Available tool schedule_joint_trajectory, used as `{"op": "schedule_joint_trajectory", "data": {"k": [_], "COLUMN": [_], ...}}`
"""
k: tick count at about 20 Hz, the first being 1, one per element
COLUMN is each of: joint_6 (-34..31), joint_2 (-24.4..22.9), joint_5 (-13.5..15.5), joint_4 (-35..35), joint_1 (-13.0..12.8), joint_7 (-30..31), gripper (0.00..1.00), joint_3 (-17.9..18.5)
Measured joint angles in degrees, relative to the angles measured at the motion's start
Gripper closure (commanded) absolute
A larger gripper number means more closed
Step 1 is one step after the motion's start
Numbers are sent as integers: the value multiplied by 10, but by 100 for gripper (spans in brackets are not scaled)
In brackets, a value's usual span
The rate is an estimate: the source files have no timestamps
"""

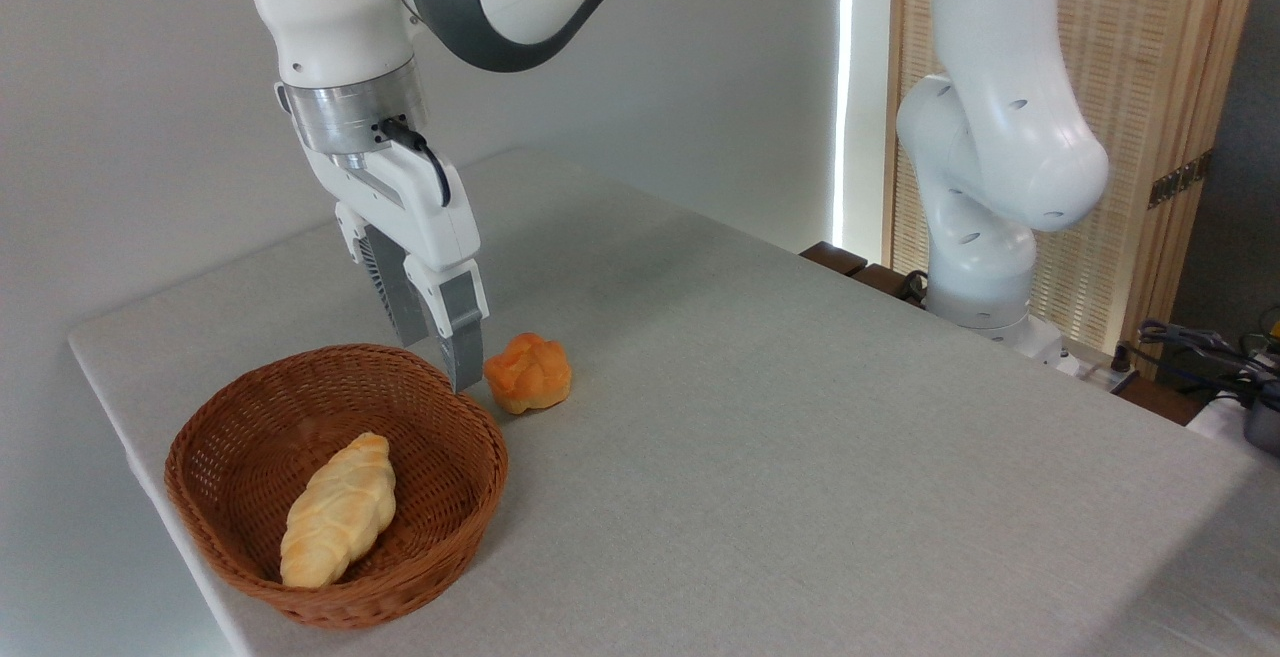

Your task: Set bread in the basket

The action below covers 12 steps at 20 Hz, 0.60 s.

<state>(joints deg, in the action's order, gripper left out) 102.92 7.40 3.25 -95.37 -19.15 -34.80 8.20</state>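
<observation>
Bright, even daylight enters through a glaring strip at the back; soft shadows lie on the table; focus is sharp.

A round, deep orange knotted bun sits on the table, left of centre and toward the far side. The table carries a pale grey cloth that covers its whole top. Behind it stands a plain light wall. At the far right is a slatted wooden screen, with a bright vertical strip of light just left of it. Dark cables lie at the right edge.
</observation>
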Motion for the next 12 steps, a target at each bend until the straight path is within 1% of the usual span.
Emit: {"op": "schedule_joint_trajectory", "data": {"k": [6, 12], "joint_6": [1, 1], "joint_2": [-8, -53], "joint_5": [0, 0], "joint_4": [-3, -15], "joint_1": [0, 5], "joint_7": [0, 0], "gripper": [0, 0], "joint_3": [0, 7]}}
